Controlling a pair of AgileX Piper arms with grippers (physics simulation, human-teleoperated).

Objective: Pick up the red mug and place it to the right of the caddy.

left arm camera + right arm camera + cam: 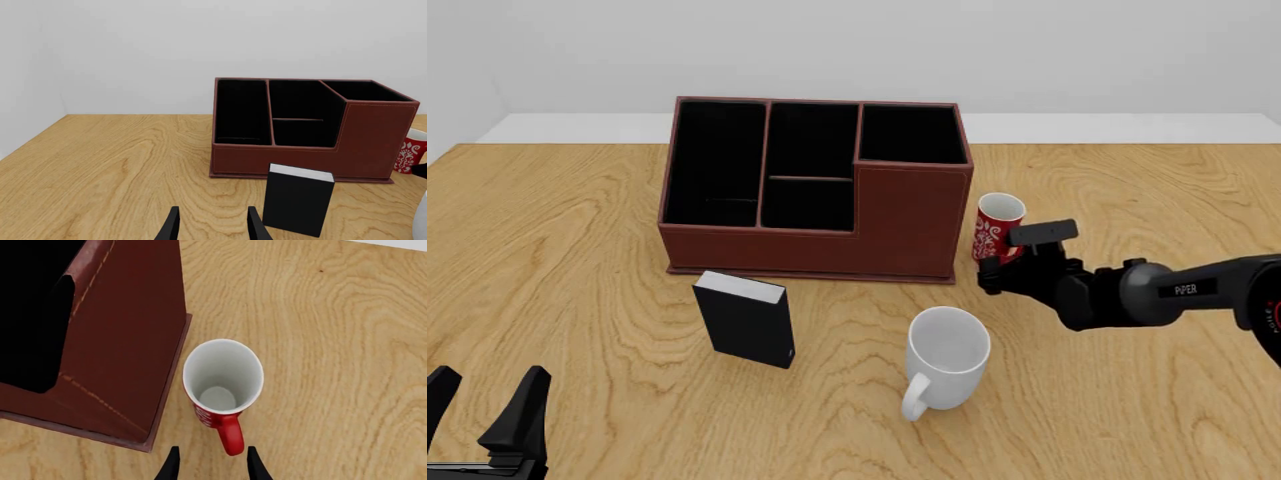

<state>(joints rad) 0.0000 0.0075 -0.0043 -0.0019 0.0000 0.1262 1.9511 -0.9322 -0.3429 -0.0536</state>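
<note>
Just right of the caddy point(814, 185), the mug point(1000, 228) is seen upright on the bench point(561, 260). Its handle point(230, 435) is pointed toward the right fingers point(253, 467), spread empty nearby; the left gripper point(487, 420), likewise open, is parked far off.

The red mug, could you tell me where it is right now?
In the front view the red mug stands upright on the table just right of the caddy, behind the white mug.
</note>
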